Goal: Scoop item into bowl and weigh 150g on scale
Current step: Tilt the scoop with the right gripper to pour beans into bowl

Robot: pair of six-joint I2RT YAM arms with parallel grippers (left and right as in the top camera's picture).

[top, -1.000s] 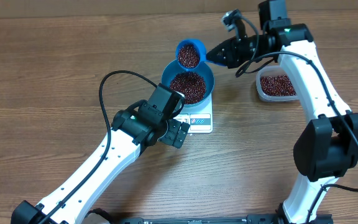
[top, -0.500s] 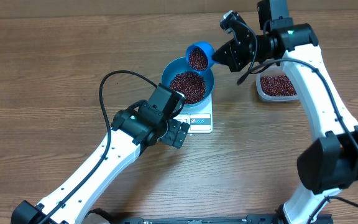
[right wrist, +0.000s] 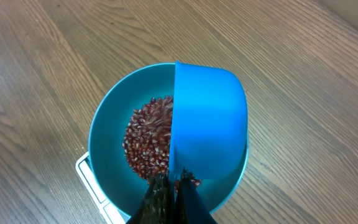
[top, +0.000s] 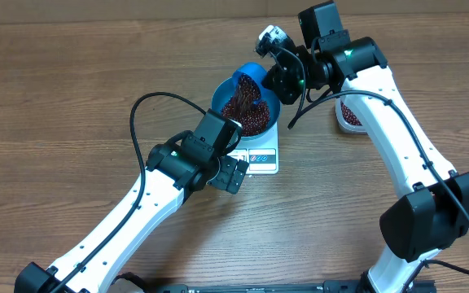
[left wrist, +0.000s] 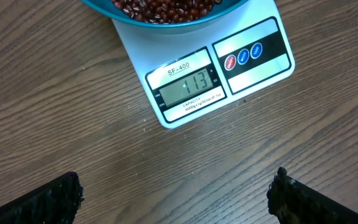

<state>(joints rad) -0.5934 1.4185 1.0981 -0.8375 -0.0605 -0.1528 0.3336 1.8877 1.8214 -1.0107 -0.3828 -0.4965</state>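
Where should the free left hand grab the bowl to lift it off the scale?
Probably the rim nearest the left hand, from above, one finger inside, one outside: the bowl sits upright, thin-walled, and the scoop covers its far side.

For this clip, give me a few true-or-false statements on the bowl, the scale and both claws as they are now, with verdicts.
1. The bowl stands on the scale. True.
2. The display reads 150. False: it reads 113.
3. The right claw is shut on the scoop, which is tipped over the bowl. True.
4. The left claw grips the bowl. False: it is open above the table, holding nothing.
5. The bowl is empty. False: beans lie in it.
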